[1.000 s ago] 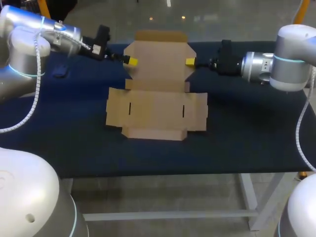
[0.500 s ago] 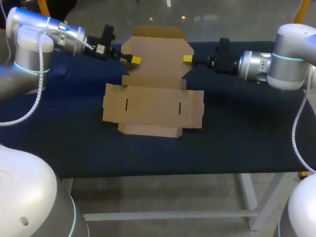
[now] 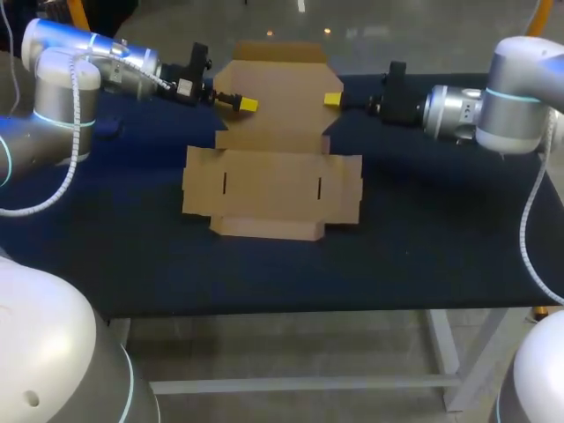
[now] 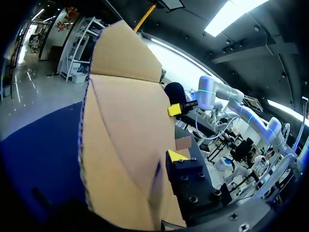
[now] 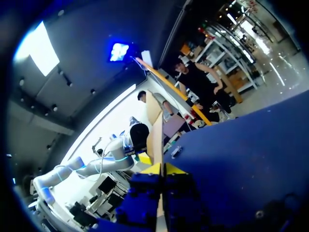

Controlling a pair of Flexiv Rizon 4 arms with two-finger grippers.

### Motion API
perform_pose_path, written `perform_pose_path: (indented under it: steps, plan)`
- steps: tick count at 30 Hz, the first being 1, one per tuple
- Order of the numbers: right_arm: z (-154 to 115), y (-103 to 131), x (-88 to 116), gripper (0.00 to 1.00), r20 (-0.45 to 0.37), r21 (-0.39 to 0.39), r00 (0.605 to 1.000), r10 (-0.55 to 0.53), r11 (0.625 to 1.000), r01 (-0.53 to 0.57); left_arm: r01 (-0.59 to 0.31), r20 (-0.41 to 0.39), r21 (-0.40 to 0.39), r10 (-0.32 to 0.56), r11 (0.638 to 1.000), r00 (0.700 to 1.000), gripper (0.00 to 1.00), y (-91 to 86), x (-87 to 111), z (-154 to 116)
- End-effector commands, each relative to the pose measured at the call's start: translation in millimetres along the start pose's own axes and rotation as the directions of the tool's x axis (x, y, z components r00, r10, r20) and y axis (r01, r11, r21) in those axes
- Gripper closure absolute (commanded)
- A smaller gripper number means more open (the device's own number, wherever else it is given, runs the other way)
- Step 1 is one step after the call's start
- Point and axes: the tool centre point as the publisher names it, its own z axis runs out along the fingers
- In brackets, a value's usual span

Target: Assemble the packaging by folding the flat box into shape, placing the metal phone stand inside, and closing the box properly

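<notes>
If my two sides lift unevenly, the back flap (image 3: 275, 110) could twist, tear at its crease or slip out of a pinch (the card is thin). My left gripper (image 3: 247, 105) is still closing on one side edge of that flap and my right gripper is clamped on the other, upper middle of the frame. I count one box (image 3: 273, 181), centre of the table (image 3: 423, 229), two grippers, and no phone stand that I can make out.

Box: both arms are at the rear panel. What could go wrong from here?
1. The left end effector and right end effector meet the rear panel only at its side edges; uneven motion could twist it or let it slip.
2. Nothing pins the rest of the box to the table, so it may slide instead of folding at the crease.
</notes>
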Motion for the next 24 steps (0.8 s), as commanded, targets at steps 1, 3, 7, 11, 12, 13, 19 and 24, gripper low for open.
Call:
perform_pose_path:
  steps: [1, 3, 7, 11, 12, 13, 19, 24]
  plan:
    - [2, 3, -4, 1.00, -0.020, 0.003, 1.000, -0.003, 1.000, 0.003, -0.004, -0.053, 0.000, 0.004, 1.000, 0.999, 0.74, -1.3, -4.2, 1]
    - [3, 4, -4, 1.00, -0.020, 0.004, 1.000, -0.004, 1.000, 0.004, -0.008, -0.055, 0.002, 0.008, 1.000, 0.998, 0.77, -1.8, -4.0, 2]
    - [3, 5, -4, 1.00, -0.022, 0.004, 1.000, -0.006, 1.000, 0.006, -0.013, -0.056, 0.007, 0.014, 1.000, 0.998, 0.89, -2.5, -3.8, 2]
    - [3, 5, -4, 1.00, -0.024, 0.003, 1.000, -0.006, 1.000, 0.006, -0.021, -0.068, 0.014, 0.022, 1.000, 0.997, 1.00, -3.3, -3.6, 2]
    - [3, 5, -4, 1.00, -0.025, 0.002, 1.000, -0.005, 1.000, 0.005, -0.022, -0.072, 0.014, 0.023, 1.000, 0.997, 1.00, -3.6, -3.5, 2]
    - [3, 6, -4, 1.00, -0.027, 0.001, 1.000, -0.005, 1.000, 0.005, -0.023, -0.077, 0.014, 0.024, 1.000, 0.997, 1.00, -3.7, -3.5, 2]
    - [4, 9, -4, 1.00, -0.037, 0.006, 0.999, 0.005, 1.000, -0.004, -0.031, -0.104, 0.018, 0.033, 0.999, 0.994, 1.00, -4.1, -3.2, 3]
    - [2, 14, 1, 0.54, -0.012, 0.030, 1.000, -0.006, 1.000, 0.006, -0.034, -0.108, 0.017, 0.036, 0.999, 0.993, 1.00, -6.2, -2.7, 2]
